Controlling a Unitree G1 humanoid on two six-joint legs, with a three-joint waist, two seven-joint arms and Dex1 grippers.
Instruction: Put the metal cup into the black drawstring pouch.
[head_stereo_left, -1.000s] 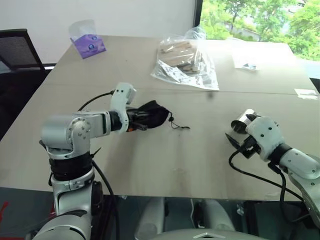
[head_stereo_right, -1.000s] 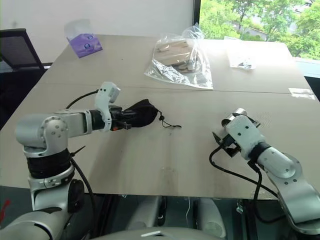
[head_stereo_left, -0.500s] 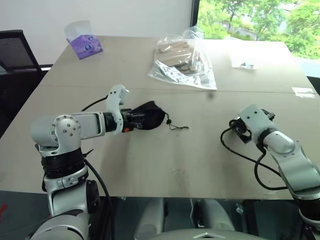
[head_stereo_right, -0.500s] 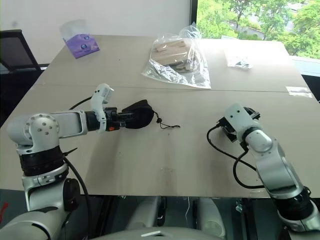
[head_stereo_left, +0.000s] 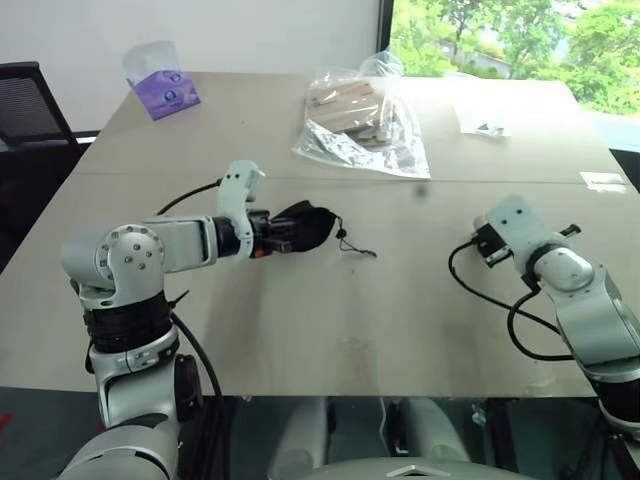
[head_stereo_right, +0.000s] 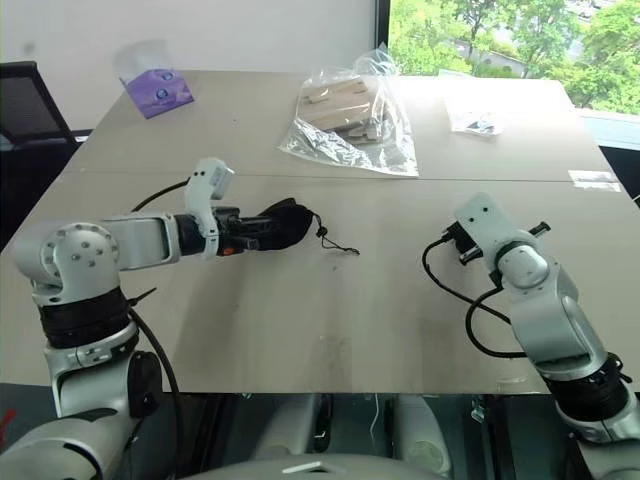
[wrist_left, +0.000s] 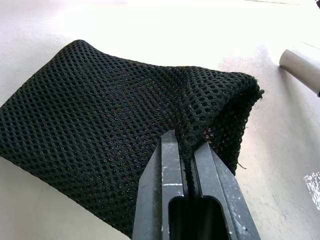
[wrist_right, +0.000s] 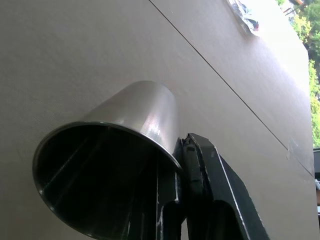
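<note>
Far left, back corner of the table (head_stereo_left: 300, 330): purple tissue pack (head_stereo_left: 160, 85) with a clear wrapper sticking up.

Left gripper (wrist_left: 187, 150): fingers pressed together on a fold of the black drawstring pouch (head_stereo_left: 305, 225), pinching the mesh near its open rim. From the head camera the pouch sits at the tip of the left arm, just above the tabletop or resting on it, can't tell which. Mouth faces toward the table centre. The wrist view shows open-weave black mesh, with the mouth gaping slightly on one side. The drawstring cord (head_stereo_left: 358, 248) with a small bead trails off the pouch onto the table, toward the right.

Centre back: clear plastic bag of wooden blocks (head_stereo_left: 360, 115), lying flat, well apart from the pouch.

Right gripper (wrist_right: 182, 150): clamped on the metal cup (wrist_right: 125, 150), one finger inside the wall and one outside, gripping the rim. The cup's dark open mouth faces the wrist camera and its closed end points away over the table. From the head camera the right wrist covers the cup; the hand sits over the right side of the table, well apart from the pouch.

Back right: small clear packet (head_stereo_left: 487, 125). Right edge: small white label (head_stereo_left: 607, 183).
</note>
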